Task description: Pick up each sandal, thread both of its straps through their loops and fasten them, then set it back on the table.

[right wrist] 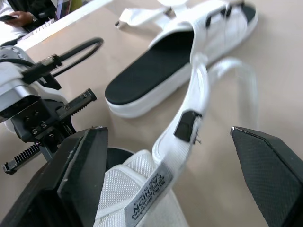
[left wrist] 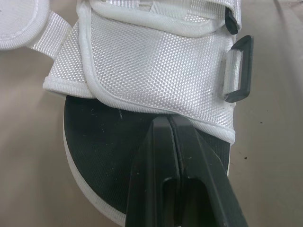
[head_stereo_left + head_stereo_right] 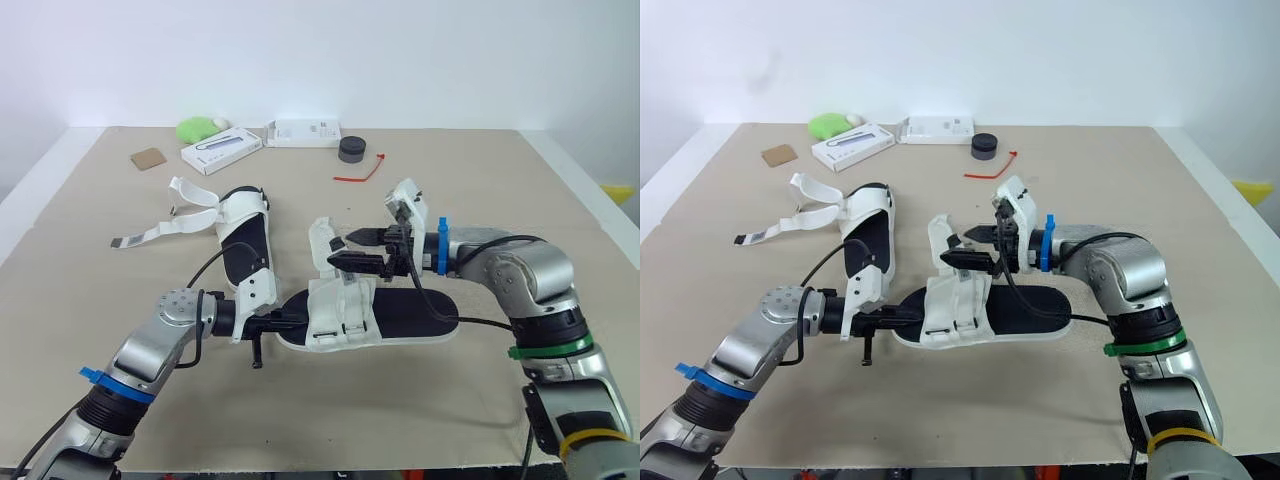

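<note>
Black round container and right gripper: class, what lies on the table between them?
A thin red tie lies there, shown in the left eye view.

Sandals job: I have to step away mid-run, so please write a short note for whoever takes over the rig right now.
Left claw: shut, tips resting on the black footbed at one end of the near sandal.
Right claw: open, one finger on each side of that sandal's raised strap, not gripping it.
Far sandal: flat on the table, straps spread out loose.
Not done: the near sandal's front strap is still open.
Left: thread and fasten the front strap and the raised strap, set that sandal down, then do both straps on the far sandal.
</note>
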